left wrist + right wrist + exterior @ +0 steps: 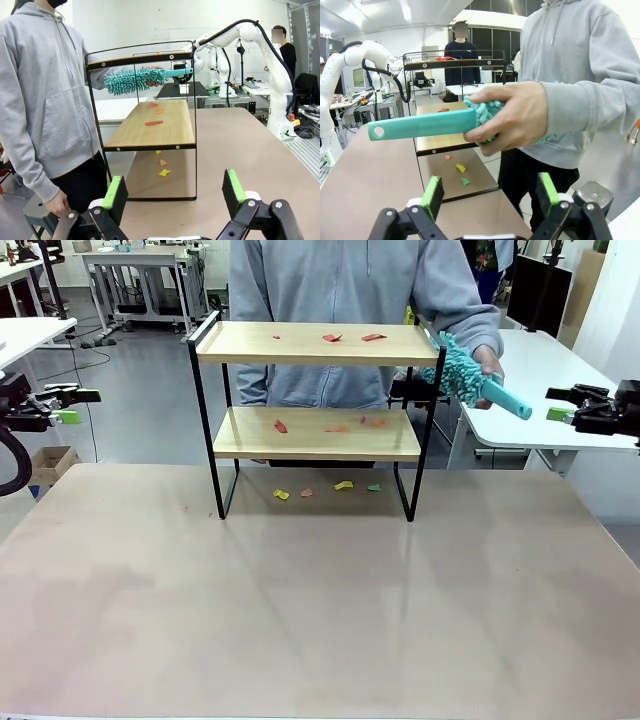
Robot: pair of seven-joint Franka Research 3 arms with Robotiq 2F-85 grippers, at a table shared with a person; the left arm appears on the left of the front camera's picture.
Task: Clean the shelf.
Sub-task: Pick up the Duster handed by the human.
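shelf [250, 344] is being carried by the table [320, 620], standing upright at the far middle, just in front of a person [340, 290] in a grey hoodie; both wooden boards are sitting level in the black frame

top board is being littered by three red scraps [331, 337], and the lower board by a few red and orange bits [281, 426]; four paper pieces [343, 485] (yellow, orange, yellow, green) are lying on the table under the shelf, between its legs

teal duster [462, 372] is being held by the person's hand [491, 364] beside the shelf's top corner on the robot's right; the fluffy head is being pointed at the side rail, the handle away from it and slightly down; head-to-rail contact can't be told from these views; in the right wrist view the hand is being wrapped around the spot where head meets handle

left end effector [78, 406] is hanging off the table's left side, well apart from the shelf, jaws being held wide open with nothing between the green pads [114, 192]

right end effector [562, 403] is hanging off the right side, near the handle tip but apart from it, jaws likewise being held wide open and empty
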